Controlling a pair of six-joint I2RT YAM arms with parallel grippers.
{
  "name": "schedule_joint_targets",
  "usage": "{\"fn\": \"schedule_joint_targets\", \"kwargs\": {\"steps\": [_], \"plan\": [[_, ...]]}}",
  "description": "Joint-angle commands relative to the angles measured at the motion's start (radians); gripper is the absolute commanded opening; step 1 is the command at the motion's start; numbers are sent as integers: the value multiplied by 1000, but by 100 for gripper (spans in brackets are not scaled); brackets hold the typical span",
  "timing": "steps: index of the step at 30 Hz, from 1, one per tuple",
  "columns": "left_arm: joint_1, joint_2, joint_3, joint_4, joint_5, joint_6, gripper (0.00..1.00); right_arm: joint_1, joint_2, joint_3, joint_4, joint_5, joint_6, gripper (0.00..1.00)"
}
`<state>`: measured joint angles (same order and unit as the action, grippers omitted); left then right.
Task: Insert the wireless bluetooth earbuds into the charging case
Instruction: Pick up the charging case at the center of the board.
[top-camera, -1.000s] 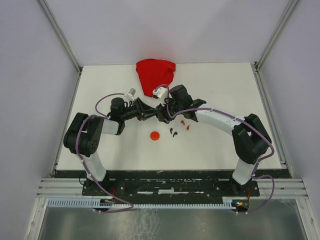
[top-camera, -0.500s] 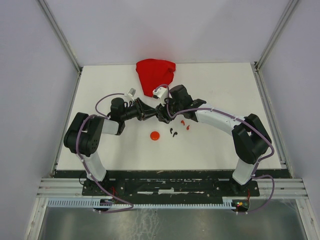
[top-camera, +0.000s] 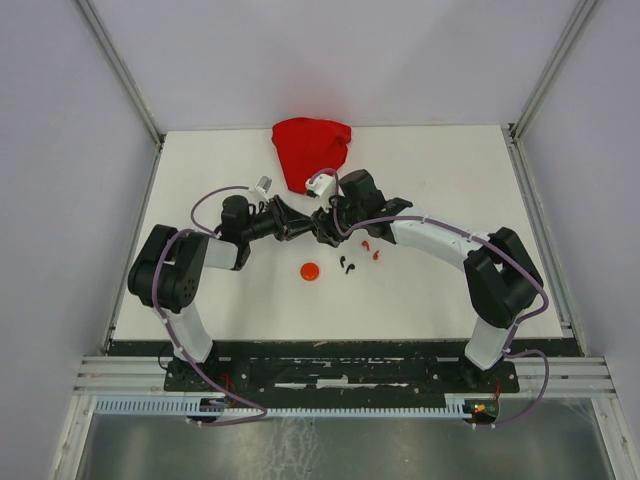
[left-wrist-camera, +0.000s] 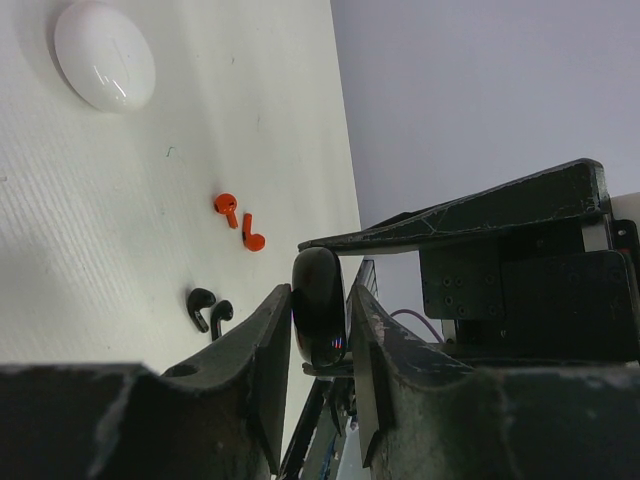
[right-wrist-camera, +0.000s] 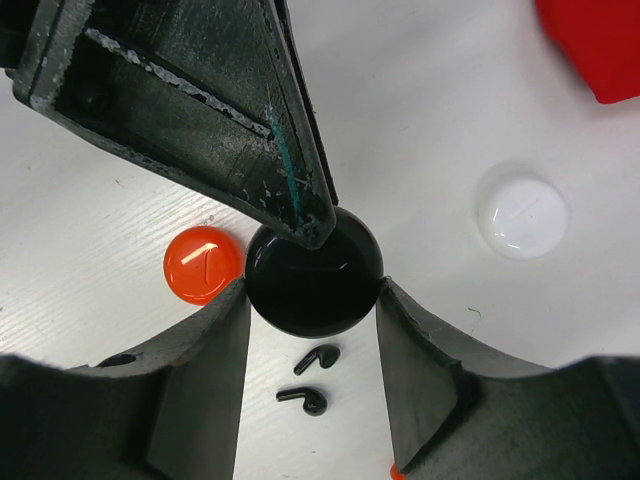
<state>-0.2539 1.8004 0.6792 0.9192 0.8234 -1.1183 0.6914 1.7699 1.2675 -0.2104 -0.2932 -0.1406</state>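
1. Left gripper (left-wrist-camera: 318, 298): the jaws were closed across the thin dimension of the black charging case (left-wrist-camera: 318, 312), which stood on edge between its fingers (left-wrist-camera: 268, 345) in the left wrist view.

2. Right gripper (right-wrist-camera: 312, 290): the jaws were closed on the same black charging case across its round outline, one finger against each side of the disc. One finger of the left gripper lay over the upper part of the disc in the right wrist view (both arms therefore gripped one item).

3. Position: in the top external view the two grippers met near the middle of the table (top-camera: 450, 180), just in front of the red cloth (top-camera: 310, 150).

4. Earbuds: the two black earbuds (right-wrist-camera: 312, 378) lay loose on the table, close together, below the held case in the right wrist view. The two red earbuds (left-wrist-camera: 240, 220) lay loose a little apart from them. None sat in a case.

5. Other cases: the red charging case (right-wrist-camera: 203, 265) lay flat just beside the held case. The white charging case (right-wrist-camera: 520, 211) lay flat on the opposite side, near the cloth
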Motion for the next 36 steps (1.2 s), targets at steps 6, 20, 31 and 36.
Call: {"fn": "schedule_joint_targets", "kwargs": {"steps": [6, 20, 31, 36], "plan": [[-11, 4, -6, 64, 42, -33, 37, -4, -41, 9, 31, -20, -10, 28], [-16, 5, -1, 64, 46, -29, 38, -4, -43, 10, 30, -22, -10, 28], [-16, 9, 0, 73, 44, -37, 14, -3, -46, 8, 30, -19, -11, 30], [-17, 0, 2, 75, 23, -38, 3, -9, -78, -10, 65, 6, 22, 67]]}}
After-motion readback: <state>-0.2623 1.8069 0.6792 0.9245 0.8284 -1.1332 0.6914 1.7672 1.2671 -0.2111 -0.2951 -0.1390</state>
